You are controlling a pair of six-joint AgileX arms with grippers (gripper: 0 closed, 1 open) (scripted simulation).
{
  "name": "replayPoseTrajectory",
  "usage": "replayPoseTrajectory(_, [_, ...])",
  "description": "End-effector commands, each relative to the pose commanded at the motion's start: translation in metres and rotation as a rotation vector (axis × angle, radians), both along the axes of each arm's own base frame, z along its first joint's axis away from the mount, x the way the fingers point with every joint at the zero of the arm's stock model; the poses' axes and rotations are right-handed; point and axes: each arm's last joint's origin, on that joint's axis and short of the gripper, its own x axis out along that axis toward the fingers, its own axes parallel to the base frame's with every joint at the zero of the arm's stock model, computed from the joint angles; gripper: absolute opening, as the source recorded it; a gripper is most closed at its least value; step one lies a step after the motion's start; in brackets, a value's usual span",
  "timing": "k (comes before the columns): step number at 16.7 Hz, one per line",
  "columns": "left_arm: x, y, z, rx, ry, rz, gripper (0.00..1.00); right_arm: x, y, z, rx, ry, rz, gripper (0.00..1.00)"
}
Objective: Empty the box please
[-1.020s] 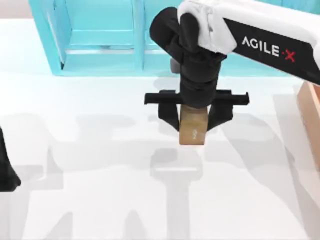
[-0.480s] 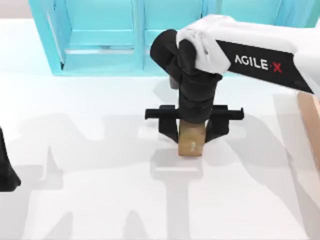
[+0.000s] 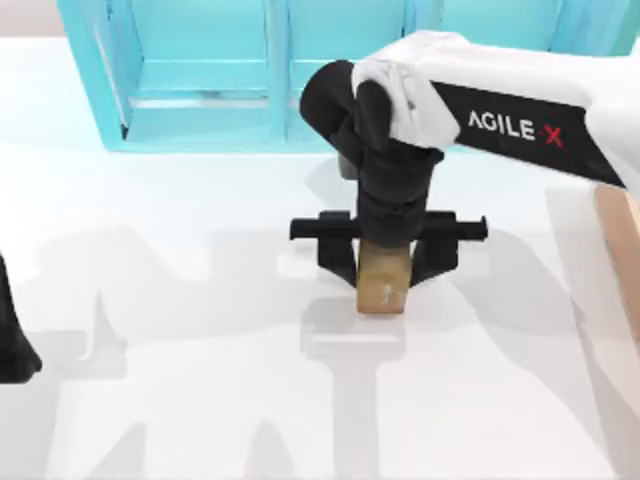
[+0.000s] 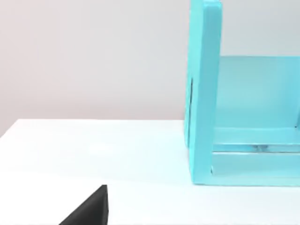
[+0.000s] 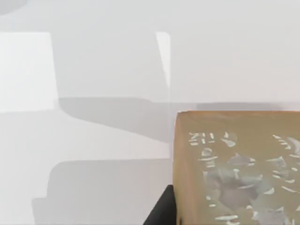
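The right gripper (image 3: 386,262) grips the small brown cube (image 3: 384,283) mid-table; lower it straight onto the table (image 3: 180,400), then release.

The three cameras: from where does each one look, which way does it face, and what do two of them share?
Top view: above the table, looking down at the right claw shut on the small brown cube, the turquoise shelf behind and the box at the table's right edge.
Left wrist view: on the parked left arm, facing level toward the shelf; a dark part of the left claw shows.
Right wrist view: on the right arm, facing down along the cube to the table.
Shared: top and right wrist views both show the cube.
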Motion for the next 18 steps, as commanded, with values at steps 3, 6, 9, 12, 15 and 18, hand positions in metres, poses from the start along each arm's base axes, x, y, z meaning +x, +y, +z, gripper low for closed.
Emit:
replayPoseTrajectory(3, [0.0,0.0,0.0,0.0,0.0,0.0,1.0,0.0,0.0,0.0,0.0,0.0,0.0,0.75])
replayPoseTrajectory(6, [0.0,0.0,0.0,0.0,0.0,0.0,1.0,0.0,0.0,0.0,0.0,0.0,0.0,0.98])
replayPoseTrajectory(9, [0.0,0.0,0.0,0.0,0.0,0.0,1.0,0.0,0.0,0.0,0.0,0.0,0.0,1.0])
replayPoseTrajectory(12, [0.0,0.0,0.0,0.0,0.0,0.0,1.0,0.0,0.0,0.0,0.0,0.0,0.0,1.0])
replayPoseTrajectory(15, [0.0,0.0,0.0,0.0,0.0,0.0,1.0,0.001,-0.001,0.0,0.0,0.0,-0.002,1.0])
replayPoseTrajectory(18, [0.0,0.0,0.0,0.0,0.0,0.0,1.0,0.003,-0.001,0.011,0.001,0.0,-0.01,1.0])
